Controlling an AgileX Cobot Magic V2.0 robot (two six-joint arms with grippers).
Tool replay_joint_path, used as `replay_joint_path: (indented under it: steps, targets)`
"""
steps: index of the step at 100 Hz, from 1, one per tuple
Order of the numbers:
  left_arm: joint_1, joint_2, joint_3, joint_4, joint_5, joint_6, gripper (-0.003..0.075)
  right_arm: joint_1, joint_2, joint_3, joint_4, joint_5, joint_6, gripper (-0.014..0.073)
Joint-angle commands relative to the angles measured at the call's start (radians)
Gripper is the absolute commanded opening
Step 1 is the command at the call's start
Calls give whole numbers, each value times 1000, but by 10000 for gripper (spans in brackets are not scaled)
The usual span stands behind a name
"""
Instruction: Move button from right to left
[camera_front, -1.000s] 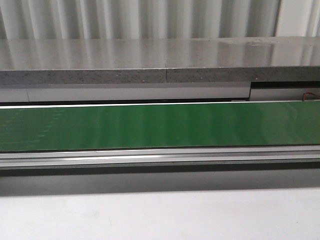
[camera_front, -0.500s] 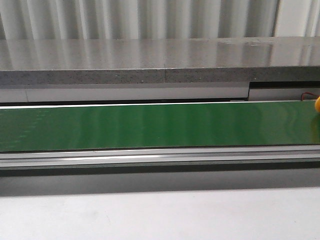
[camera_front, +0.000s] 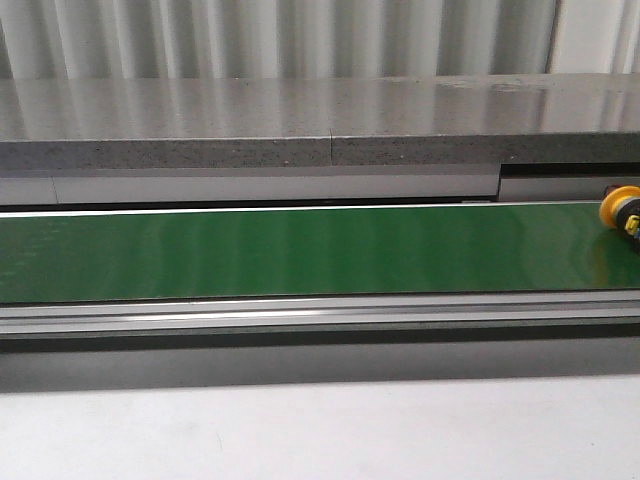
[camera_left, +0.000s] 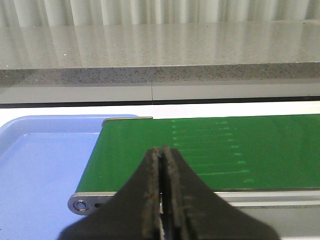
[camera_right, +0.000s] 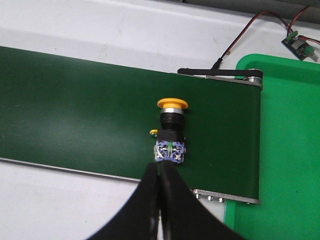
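Observation:
The button (camera_front: 621, 209) lies on its side at the far right end of the green conveyor belt (camera_front: 300, 250), at the edge of the front view. In the right wrist view the button (camera_right: 170, 131) shows its yellow mushroom head, black collar and blue-and-clear contact block. My right gripper (camera_right: 161, 166) is shut with nothing in it, and its tips are raised well above the belt and the button. My left gripper (camera_left: 162, 150) is also shut and empty, above the left end of the belt (camera_left: 210, 150). Neither gripper appears in the front view.
A blue tray (camera_left: 40, 170) lies at the belt's left end and a green tray (camera_right: 290, 150) at its right end. A small circuit board (camera_right: 299, 44) with red and black wires sits behind the green tray. A grey stone ledge (camera_front: 300, 125) runs behind the belt.
The button has come into the front view from the right edge and sits a little further left along the belt than half a second ago.

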Motion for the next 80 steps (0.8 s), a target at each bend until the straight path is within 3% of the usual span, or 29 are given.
replay_joint_path:
  steps: [1, 47, 80]
  targets:
    - [-6, -32, 39, -7, -84, -11, -20, 0, -86, 42, -11, -108, -9, -66]
    - [-6, -32, 39, -1, -84, -11, -20, 0, -559, 397, -11, -212, -9, -66]
    - [-6, -32, 39, 2, -84, -11, -20, 0, -856, 519, -11, -216, -9, -66]
